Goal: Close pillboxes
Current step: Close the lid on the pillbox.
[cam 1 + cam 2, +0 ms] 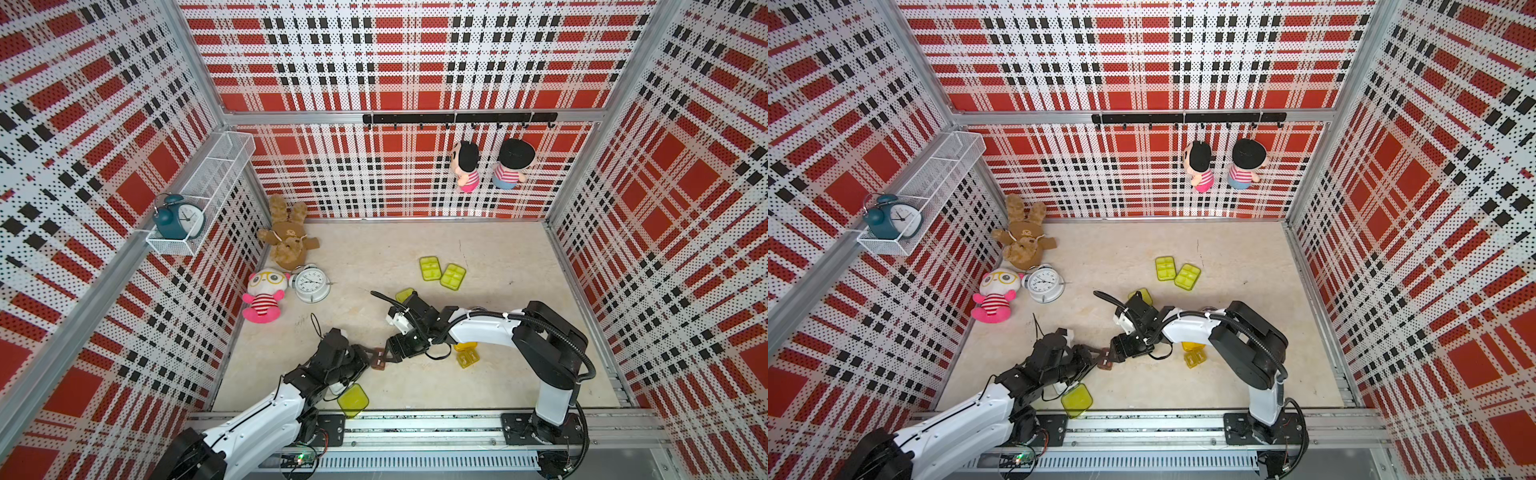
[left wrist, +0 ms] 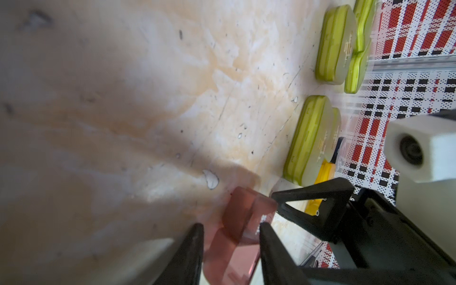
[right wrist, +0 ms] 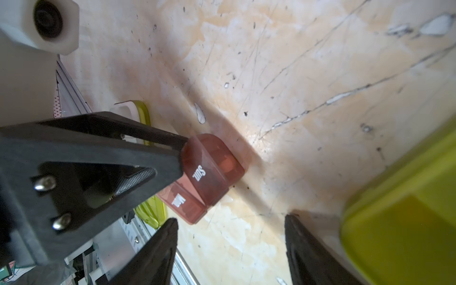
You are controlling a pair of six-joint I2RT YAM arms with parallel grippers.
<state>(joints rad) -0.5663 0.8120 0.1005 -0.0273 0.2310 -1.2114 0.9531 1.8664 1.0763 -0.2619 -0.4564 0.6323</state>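
At lower centre of both top views, left arm point(image 1: 266, 411) and right arm point(image 1: 486, 328) are stretching low toward each other; left gripper point(image 2: 230, 225) is pinching the brown pillbox point(image 1: 377, 360), right gripper point(image 3: 232, 219) is hovering just beside it, fingers point(image 3: 162, 246) spread, gripping nothing.

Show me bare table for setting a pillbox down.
Bare: the back of the table, from the bear to the lime pair; from that pair to the right wall; the front, between the lime lid and right arm's base. Crowded: the middle, left gripper and right gripper at the brown pillbox; by the clock.
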